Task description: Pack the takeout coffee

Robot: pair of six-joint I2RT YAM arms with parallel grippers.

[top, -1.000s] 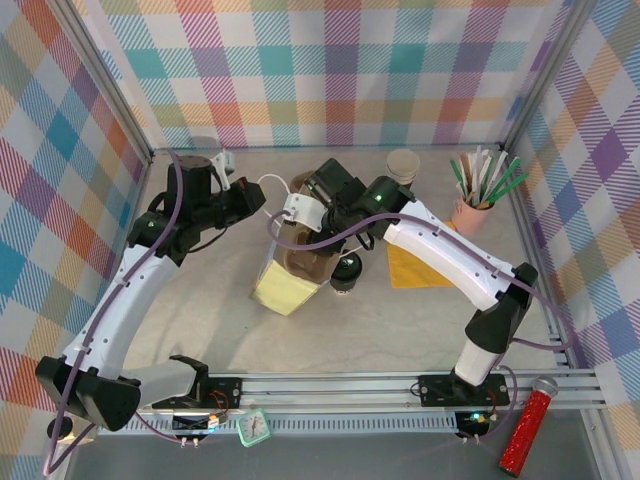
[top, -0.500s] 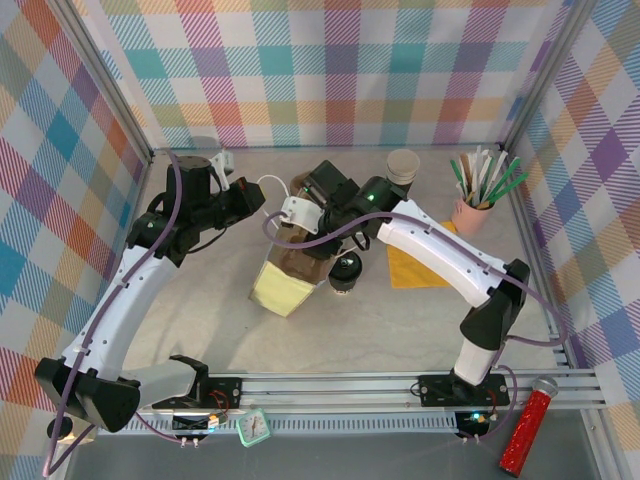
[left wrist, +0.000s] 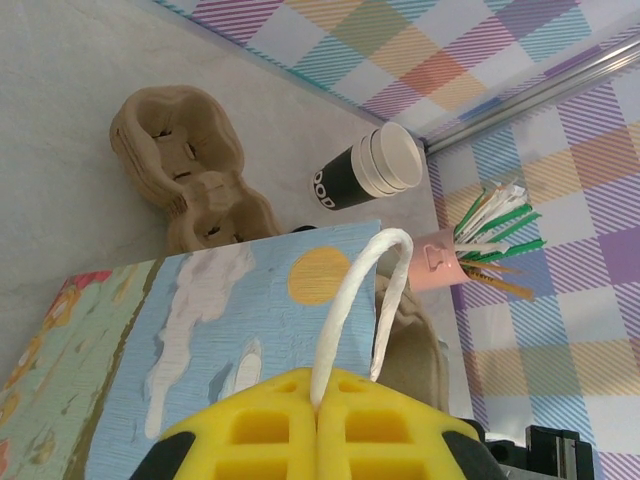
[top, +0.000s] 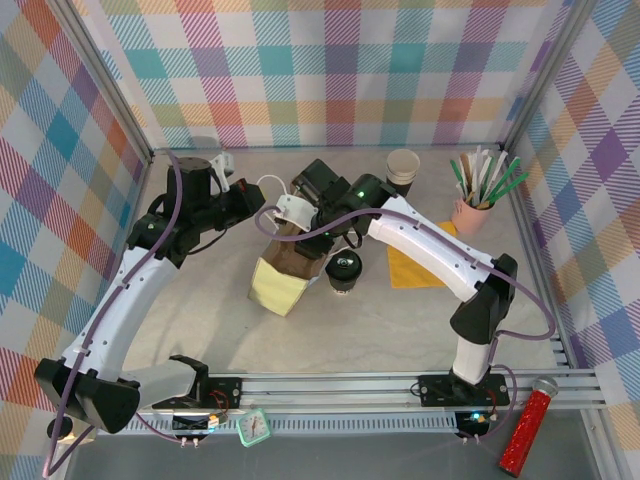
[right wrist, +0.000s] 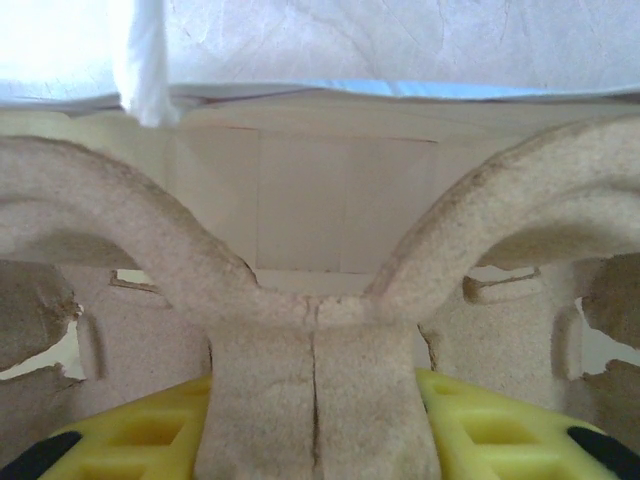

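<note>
My left jaws are pressed together on the paper bag's (left wrist: 200, 330) white handle (left wrist: 350, 290). My right jaws pinch the pulp cup carrier (right wrist: 315, 300) at the bag's mouth. The takeout coffee (top: 344, 268) stands on the counter (top: 330, 330), just right of the bag.

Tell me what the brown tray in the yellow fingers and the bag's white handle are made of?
The brown tray looks like moulded paper pulp: matte, rough, fibrous, ragged at the cut-outs. The white handle is probably twisted paper cord: matte, and it holds a stiff arch.
</note>
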